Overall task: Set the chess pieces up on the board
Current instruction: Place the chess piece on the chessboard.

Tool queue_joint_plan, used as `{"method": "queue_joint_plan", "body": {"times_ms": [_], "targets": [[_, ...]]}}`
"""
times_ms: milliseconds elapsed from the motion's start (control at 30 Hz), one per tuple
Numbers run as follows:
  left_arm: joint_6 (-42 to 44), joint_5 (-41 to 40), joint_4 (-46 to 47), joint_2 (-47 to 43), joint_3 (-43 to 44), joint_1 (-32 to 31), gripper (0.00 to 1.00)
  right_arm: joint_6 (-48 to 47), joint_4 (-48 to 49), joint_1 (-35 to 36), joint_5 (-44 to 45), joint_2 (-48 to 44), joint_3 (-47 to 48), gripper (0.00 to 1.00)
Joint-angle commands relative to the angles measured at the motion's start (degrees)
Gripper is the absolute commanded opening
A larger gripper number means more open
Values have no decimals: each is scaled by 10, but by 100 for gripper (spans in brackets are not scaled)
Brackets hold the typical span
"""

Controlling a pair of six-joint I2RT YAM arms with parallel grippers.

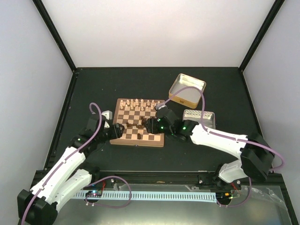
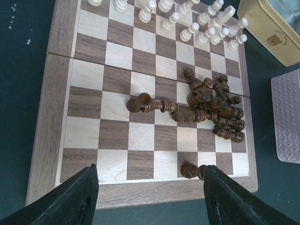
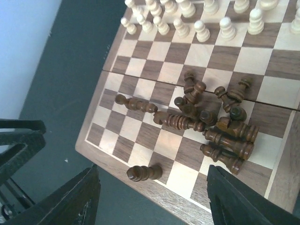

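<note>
- dark table inside a white-walled enclosure; the board (image 1: 133,115) lies flat near the table's middle, with a gold tin (image 1: 186,89) off its far right corner.
- cream chessmen (image 2: 187,18) stand upright in the two rows along the board's far edge.
- the chess pieces (image 2: 211,108) are on the board but not yet all set up: most dark ones lie toppled in a heap on the near half, right of middle, touching and crossing one another.
- a lone dark piece (image 3: 140,173) stands upright in the row along the near edge, apart from the heap.
- long axis of the lone piece points straight up from the board; the base is down.
- heap pieces point every way; a short chain of them (image 2: 154,105) trails toward the left edge, axes roughly parallel to the near edge.
- left gripper (image 2: 150,197): fingers apart, nothing between them, hovering over the board's left edge.
- right gripper (image 3: 152,197): fingers apart, empty too, over the right side of the board.
- judgement: step in hand is picking a fallen dark piece to stand in the near rows.
- judgement: take the lone piece first; set the fingers across its long axis, close on the body, lift clear, keep it upright, seat the base square-centred.
- judgement: heap pieces need a peel from the outer edge, or neighbours roll.
- judgement: both arms sit close over one board; work one at a time.
</note>
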Motion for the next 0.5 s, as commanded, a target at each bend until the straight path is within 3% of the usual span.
{"method": "queue_joint_plan", "body": {"times_ms": [0,300,467], "targets": [[10,19,11,10,13,4,63,-44,-29,11,-27,55,48,63],[-7,-43,-14,-3,12,5,63,-53,-84,65,-48,204,137,65],[-8,-61,-10,-24,3,5,63,-46,-100,68,-44,244,156,60]]}}
